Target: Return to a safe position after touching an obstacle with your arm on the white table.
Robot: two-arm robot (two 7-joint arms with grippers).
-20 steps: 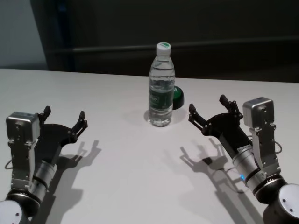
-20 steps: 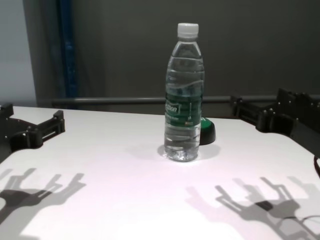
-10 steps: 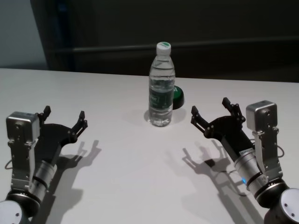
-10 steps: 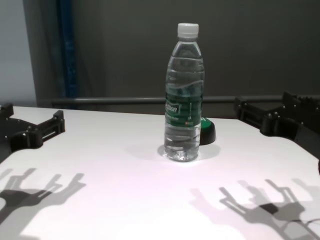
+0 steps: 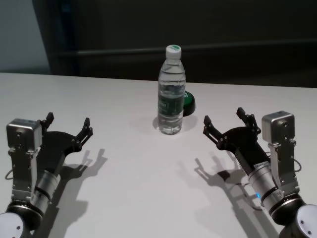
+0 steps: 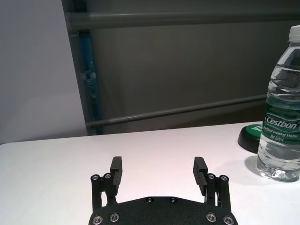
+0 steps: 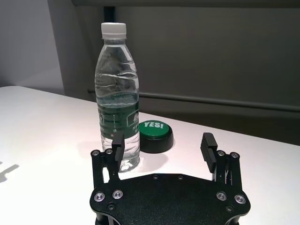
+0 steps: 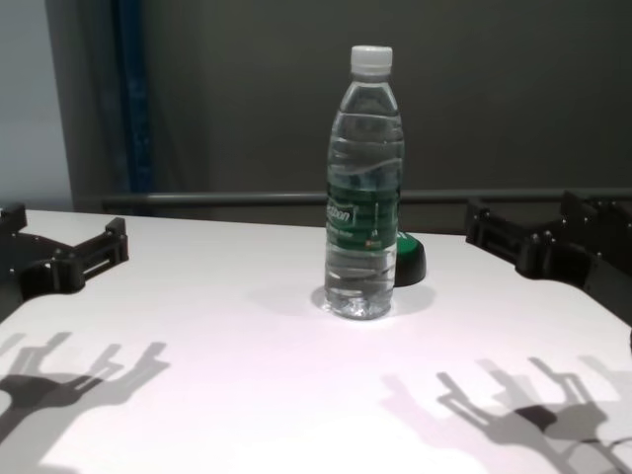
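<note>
The clear water bottle (image 5: 171, 90) with a white cap and a dark green label stands upright near the middle back of the white table (image 5: 138, 178). It also shows in the chest view (image 8: 364, 188), the left wrist view (image 6: 282, 108) and the right wrist view (image 7: 117, 98). My right gripper (image 5: 224, 124) is open and empty to the right of the bottle, apart from it; it also shows in the right wrist view (image 7: 162, 146). My left gripper (image 5: 68, 124) is open and empty, parked at the table's left; it also shows in the left wrist view (image 6: 159, 173).
A low black round button with a green top marked YES! (image 7: 156, 132) sits right behind the bottle, to its right (image 5: 188, 102). A dark wall with a grey rail (image 8: 247, 198) runs behind the table's far edge.
My right gripper has drawn back to the right and toward me, away from the bottle. The bottle stays upright in place. The left arm has not moved.
</note>
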